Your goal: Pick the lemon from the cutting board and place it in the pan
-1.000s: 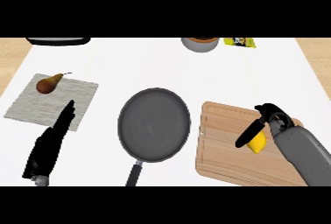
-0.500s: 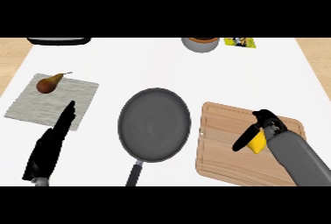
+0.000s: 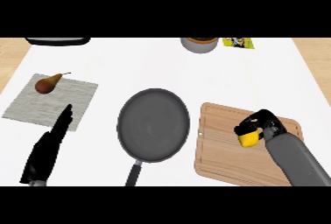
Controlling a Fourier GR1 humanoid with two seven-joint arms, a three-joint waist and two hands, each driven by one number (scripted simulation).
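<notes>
Right hand [image 3: 260, 124] fingers curled around lemon [image 3: 249, 139] on cutting board [image 3: 223, 151], left hand [image 3: 50, 146] straight, resting; lemon probably light, firm, roll-prone, best gripped across its middle.

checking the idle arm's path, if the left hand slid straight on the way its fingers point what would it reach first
The left hand points up and slightly right, with its fingers already over the near edge of the grey cloth. Going straight on it would cross that cloth first, passing right of the pear. Its height above the counter is unclear.

White counter [image 3: 258, 78]: pan [image 3: 154, 124], cutting board [image 3: 223, 153], cloth [image 3: 51, 101].
</notes>
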